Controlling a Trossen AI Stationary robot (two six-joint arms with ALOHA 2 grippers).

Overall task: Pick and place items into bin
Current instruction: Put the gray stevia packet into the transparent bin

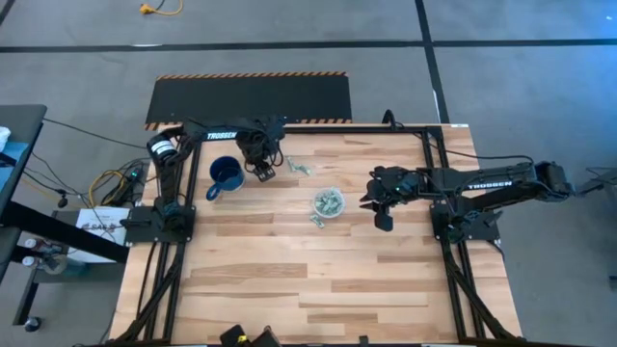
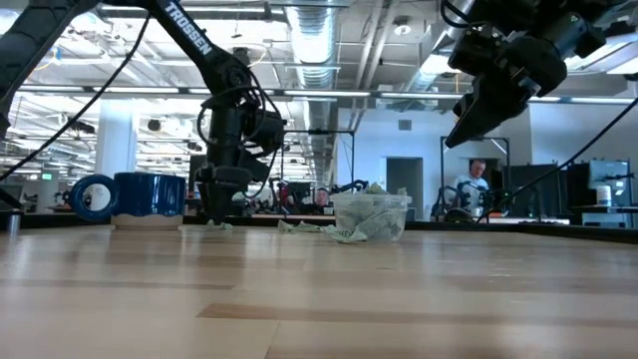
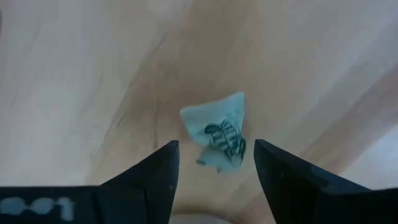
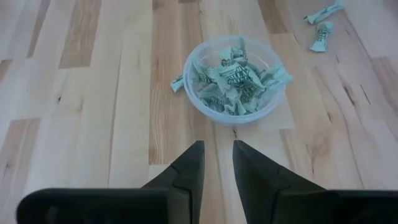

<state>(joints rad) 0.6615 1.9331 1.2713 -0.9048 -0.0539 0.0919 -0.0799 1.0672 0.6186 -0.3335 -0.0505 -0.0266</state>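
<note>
Wrapper (image 3: pixel 219 135) lies on the tabletop (image 1: pixel 337 270) just ahead of the left gripper (image 3: pixel 216 163), fingers wide apart, empty; right gripper (image 4: pixel 217 163) narrow, empty, farther off.

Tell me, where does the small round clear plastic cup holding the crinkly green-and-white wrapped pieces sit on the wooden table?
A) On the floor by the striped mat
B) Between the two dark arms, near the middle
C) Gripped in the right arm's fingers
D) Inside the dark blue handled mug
B: the overhead view shows the clear plastic cup standing on the table between the left gripper and the right gripper, with neither holding it.
</note>
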